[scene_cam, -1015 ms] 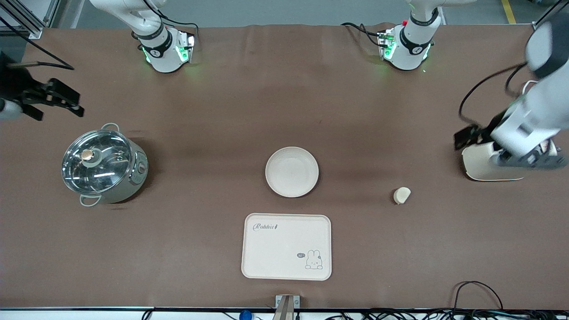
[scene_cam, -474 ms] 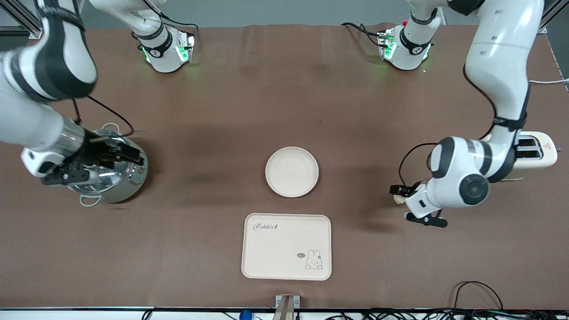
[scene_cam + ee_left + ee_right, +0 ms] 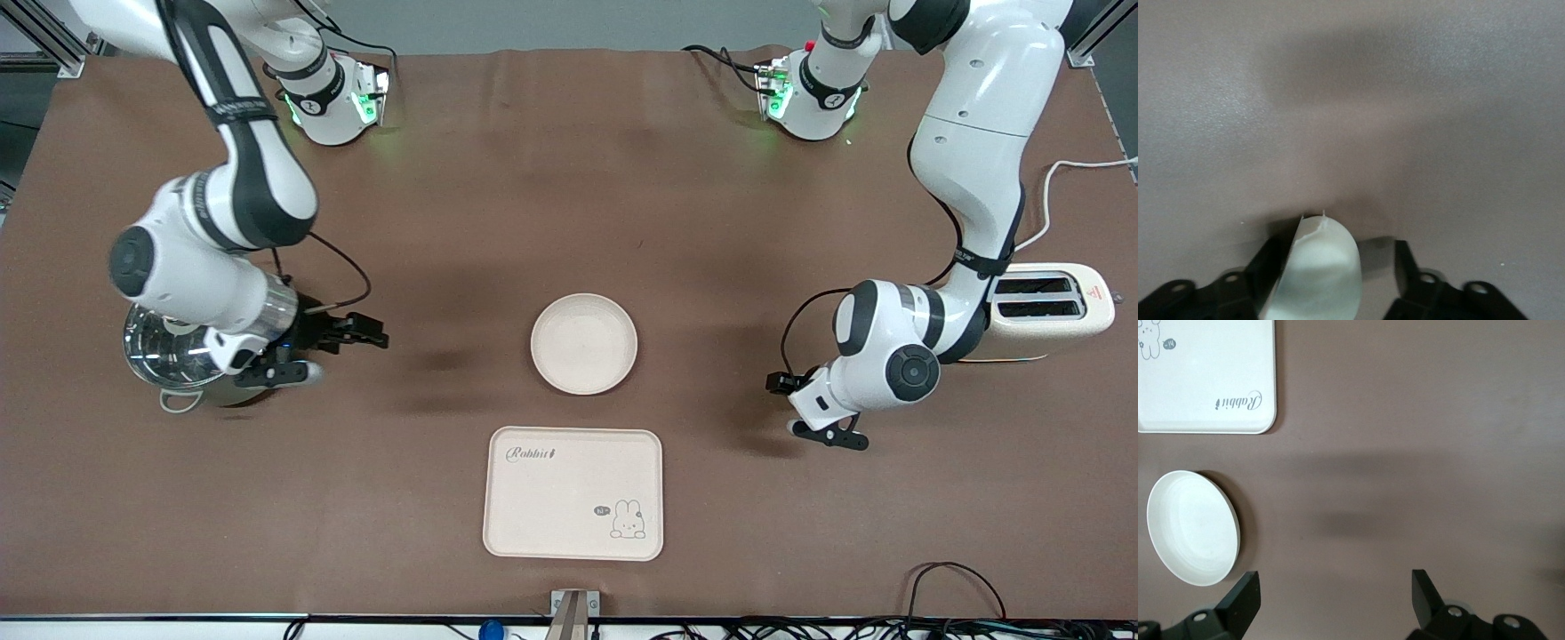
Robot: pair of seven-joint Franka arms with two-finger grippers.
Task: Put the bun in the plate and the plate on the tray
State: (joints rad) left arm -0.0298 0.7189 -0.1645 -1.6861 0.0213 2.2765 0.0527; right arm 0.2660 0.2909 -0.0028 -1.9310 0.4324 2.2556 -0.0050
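Note:
The bun (image 3: 1325,273) lies on the brown table between my left gripper's (image 3: 1337,245) open fingers, close against one finger and with a gap to the other. In the front view the left gripper (image 3: 813,411) is low over that spot and hides the bun. The round cream plate (image 3: 584,343) sits mid-table, and the Rabbit tray (image 3: 573,493) lies nearer the front camera than it. My right gripper (image 3: 347,357) is open and empty, beside the pot, toward the plate. The right wrist view shows its spread fingers (image 3: 1246,590), the plate (image 3: 1191,527) and the tray (image 3: 1205,380).
A steel pot with a glass lid (image 3: 173,356) stands at the right arm's end, partly covered by that arm. A cream toaster (image 3: 1053,307) with a white cord stands at the left arm's end. Cables run along the table's front edge.
Both arms swung in from the table's ends. The left gripper came down around the bun. The right gripper passed over the pot and now points toward the plate.

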